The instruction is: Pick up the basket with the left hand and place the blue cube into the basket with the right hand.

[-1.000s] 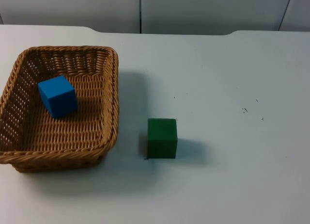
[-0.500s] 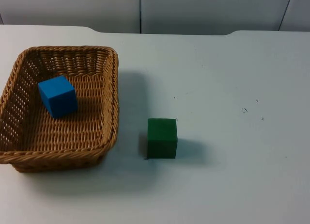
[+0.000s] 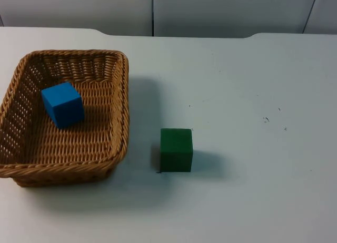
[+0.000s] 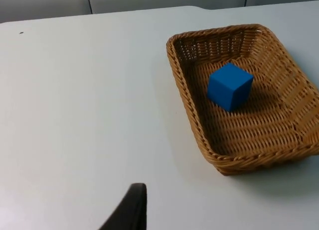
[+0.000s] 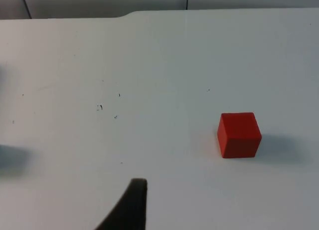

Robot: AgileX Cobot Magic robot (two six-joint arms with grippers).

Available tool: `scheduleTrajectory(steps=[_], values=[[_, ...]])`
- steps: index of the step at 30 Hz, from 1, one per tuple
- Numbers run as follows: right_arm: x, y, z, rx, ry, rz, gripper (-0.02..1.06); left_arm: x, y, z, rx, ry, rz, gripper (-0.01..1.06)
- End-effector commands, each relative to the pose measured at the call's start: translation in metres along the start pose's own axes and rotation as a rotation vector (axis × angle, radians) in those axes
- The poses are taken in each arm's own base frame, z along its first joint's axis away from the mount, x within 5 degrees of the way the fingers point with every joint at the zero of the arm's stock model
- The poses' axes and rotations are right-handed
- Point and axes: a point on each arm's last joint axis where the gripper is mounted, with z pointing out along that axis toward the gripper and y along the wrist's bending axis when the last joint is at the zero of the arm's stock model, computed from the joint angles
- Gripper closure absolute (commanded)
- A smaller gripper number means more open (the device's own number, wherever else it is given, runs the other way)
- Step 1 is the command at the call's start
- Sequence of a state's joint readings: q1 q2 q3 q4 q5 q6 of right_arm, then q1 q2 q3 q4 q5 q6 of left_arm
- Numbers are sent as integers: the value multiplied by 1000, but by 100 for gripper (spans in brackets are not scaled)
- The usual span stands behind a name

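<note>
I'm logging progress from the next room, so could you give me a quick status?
Left gripper waits beside the basket, right gripper off over bare table. Blue cube in basket, basket on table. Green cube beside basket; red cube apart.

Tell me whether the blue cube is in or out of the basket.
In. The blue cube rests on the woven floor of the wicker basket, enclosed by its walls; the left wrist view confirms it.

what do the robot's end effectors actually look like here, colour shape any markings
The left end effector, over the table near the basket, is a plain matte black piece that curves and tapers to a narrow squared tip. The right end effector, near the red cube, looks the same: black, smooth, curved. No markings or labels can be made out on either.
</note>
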State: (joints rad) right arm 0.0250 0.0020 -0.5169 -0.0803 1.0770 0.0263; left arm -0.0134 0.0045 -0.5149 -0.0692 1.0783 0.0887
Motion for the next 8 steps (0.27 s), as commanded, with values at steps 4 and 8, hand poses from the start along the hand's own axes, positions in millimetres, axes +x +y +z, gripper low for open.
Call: scheduleTrajectory(steps=[4,8], values=[[0,1,0,-1,-9,4,0,1,0,0,-1,-3,7,0],[0,1,0,-1,-9,4,0,1,0,0,2,-4,-23,0]])
